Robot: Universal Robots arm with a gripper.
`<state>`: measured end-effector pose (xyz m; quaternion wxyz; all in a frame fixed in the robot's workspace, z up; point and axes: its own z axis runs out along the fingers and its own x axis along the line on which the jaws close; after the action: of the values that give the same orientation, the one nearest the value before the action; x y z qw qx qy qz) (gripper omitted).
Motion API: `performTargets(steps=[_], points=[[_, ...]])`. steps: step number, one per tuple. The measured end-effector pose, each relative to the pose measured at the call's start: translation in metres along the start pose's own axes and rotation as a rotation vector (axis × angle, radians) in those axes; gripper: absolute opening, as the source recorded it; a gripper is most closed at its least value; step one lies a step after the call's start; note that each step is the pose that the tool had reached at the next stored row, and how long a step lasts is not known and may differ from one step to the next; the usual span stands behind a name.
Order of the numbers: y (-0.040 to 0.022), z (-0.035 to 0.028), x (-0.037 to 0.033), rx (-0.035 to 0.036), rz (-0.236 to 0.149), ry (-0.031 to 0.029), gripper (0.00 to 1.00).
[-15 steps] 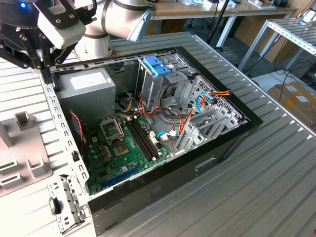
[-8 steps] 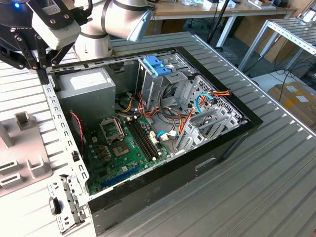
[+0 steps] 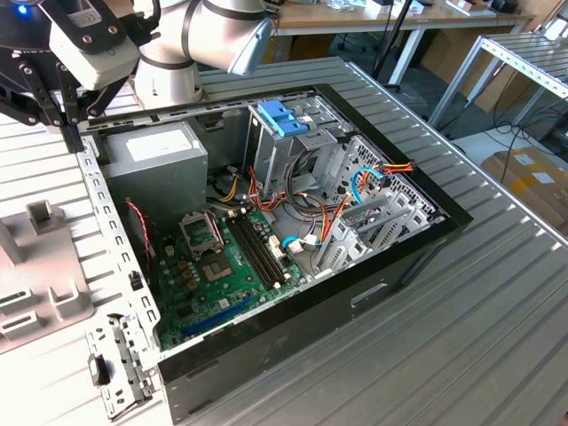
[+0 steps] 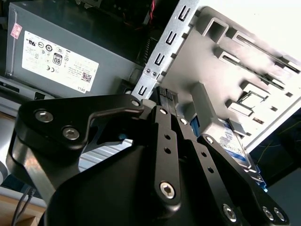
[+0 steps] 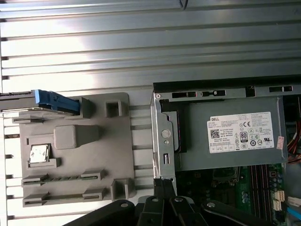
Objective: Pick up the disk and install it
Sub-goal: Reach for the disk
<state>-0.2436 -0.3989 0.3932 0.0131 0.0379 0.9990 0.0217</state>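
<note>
Shows black gripper (image 5: pixel 164 182) clenched, empty, over edge of open black computer case (image 3: pixel 311 330), exterior view's left; ribbed grey metal table (image 3: pixel 497 337) beneath.

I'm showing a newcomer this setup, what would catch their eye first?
The open computer case lies in the exterior view's middle, green motherboard and grey power supply exposed. The arm sits at that view's upper left. In the first wrist view, the blue-railed disk rests at a grey fixture plate's edge.

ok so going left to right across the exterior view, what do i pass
grey holder tray → power supply → blue latch → orange and red cables → cardboard box
</note>
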Motion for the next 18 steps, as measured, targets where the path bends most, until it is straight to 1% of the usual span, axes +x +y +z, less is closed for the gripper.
performTargets(steps=[18], points=[[-0.0006,-0.0002,0.0074,0.0,0.0,0.0,0.11]])
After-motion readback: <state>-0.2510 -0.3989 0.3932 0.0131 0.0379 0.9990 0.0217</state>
